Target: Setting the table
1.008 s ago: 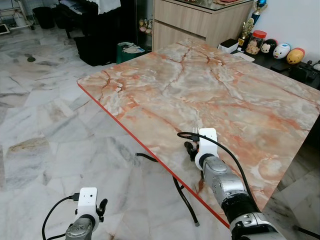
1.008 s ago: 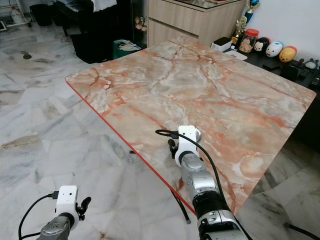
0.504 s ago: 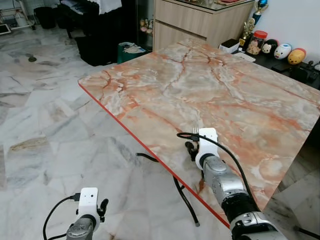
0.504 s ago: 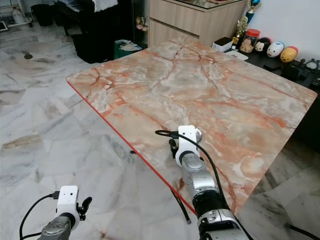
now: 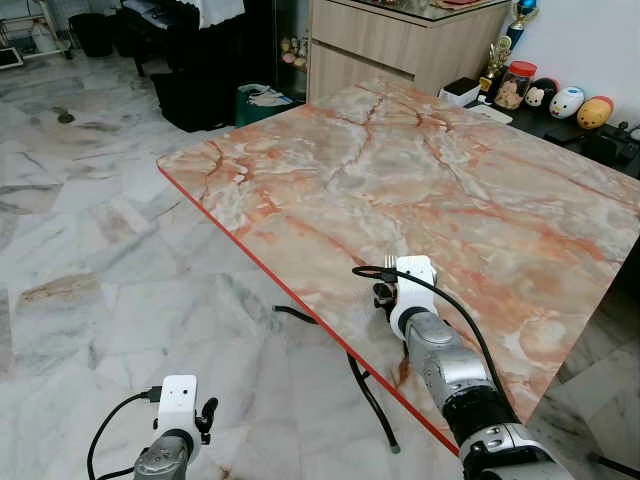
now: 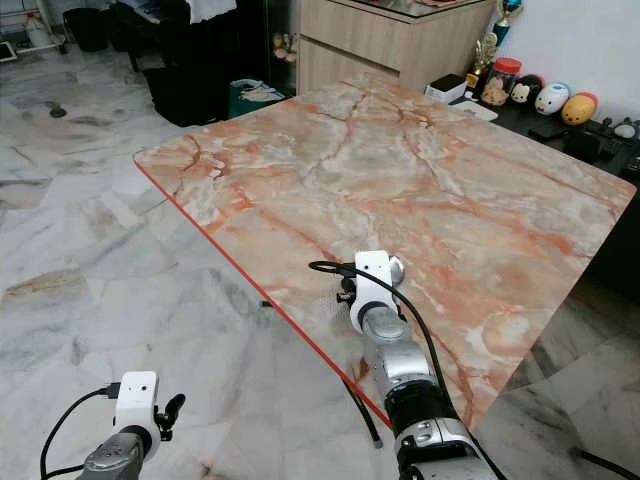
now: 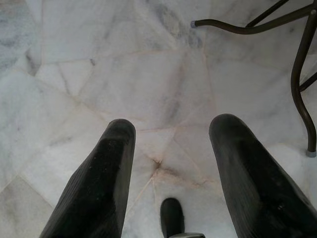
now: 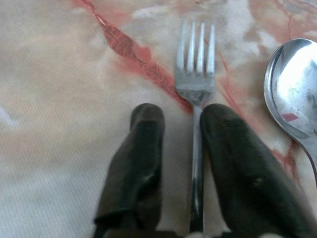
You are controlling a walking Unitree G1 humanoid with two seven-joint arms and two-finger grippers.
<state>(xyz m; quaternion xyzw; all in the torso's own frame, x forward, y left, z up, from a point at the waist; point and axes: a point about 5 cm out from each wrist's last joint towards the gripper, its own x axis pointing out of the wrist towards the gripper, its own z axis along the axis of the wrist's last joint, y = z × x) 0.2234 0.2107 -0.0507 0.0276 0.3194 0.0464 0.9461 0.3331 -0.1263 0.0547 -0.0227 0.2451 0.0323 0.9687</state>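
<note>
A silver fork (image 8: 196, 74) lies flat on the orange marble table (image 5: 430, 170), near the table's front edge. My right gripper (image 8: 182, 113) rests low over the fork, its fingers slightly apart on either side of the handle. The handle lies close to one finger, and bare table shows between it and the other. A silver spoon (image 8: 293, 94) lies just beside the fork, its bowl level with the tines. From the head, my right arm (image 5: 440, 360) reaches over the table's red edge, and the fork's tines (image 5: 390, 262) peek out past the wrist. My left gripper (image 7: 171, 134) hangs open over the floor.
The table's dark metal legs (image 5: 370, 400) stand under its front edge, close to my left arm (image 5: 178, 420). A wooden cabinet (image 5: 400, 40) and a low shelf with toy figures (image 5: 565, 100) stand beyond the table. Black furniture (image 5: 190, 70) stands at the back left, across pale marble floor.
The view has shifted slightly. My right gripper stays over the fork in almost the same place, and the left arm hangs as before.
</note>
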